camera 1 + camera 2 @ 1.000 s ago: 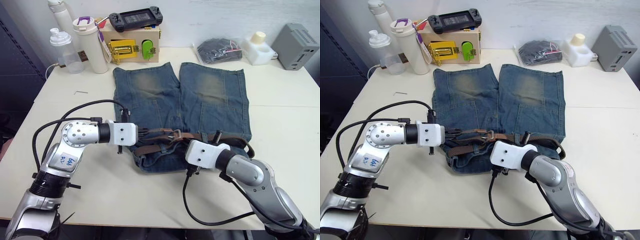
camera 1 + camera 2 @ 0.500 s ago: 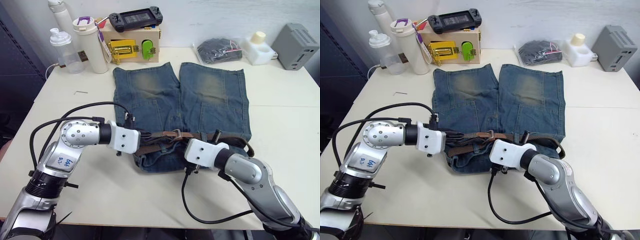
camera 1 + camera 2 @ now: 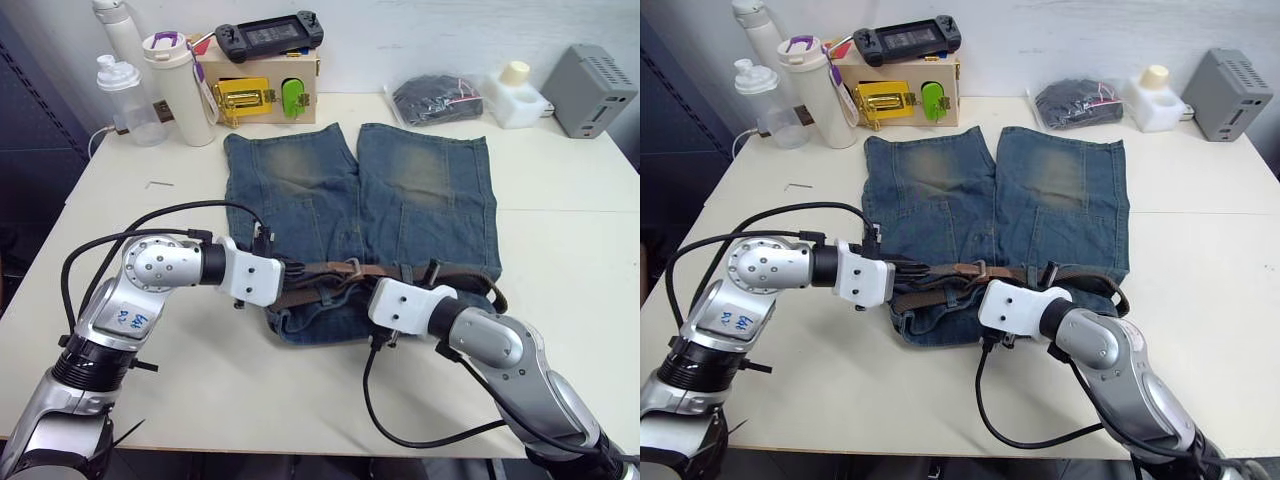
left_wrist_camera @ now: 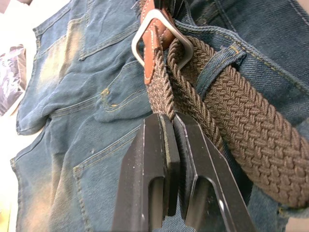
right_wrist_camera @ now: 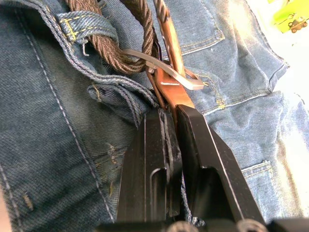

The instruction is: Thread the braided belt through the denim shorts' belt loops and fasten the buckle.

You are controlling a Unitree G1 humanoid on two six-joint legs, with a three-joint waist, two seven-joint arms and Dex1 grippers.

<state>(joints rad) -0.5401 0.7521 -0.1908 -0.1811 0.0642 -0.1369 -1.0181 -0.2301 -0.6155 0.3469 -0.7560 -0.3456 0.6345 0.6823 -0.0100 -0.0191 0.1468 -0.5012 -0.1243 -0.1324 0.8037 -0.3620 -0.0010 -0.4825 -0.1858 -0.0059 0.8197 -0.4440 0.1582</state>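
Both pinching the braided belt [image 4: 193, 96] at the denim shorts [image 3: 420, 190] waistband: left gripper [image 4: 172, 126] nudged closer toward the buckle [image 4: 161, 36] just ahead, right gripper [image 5: 169, 113] clamping the leather tab; fastening nearly done.

We can see blue handwritten marks on the white label [image 3: 127, 320] on the left arm, but we cannot read them with certainty. We find no other readable text, brand, number or sign on anything.
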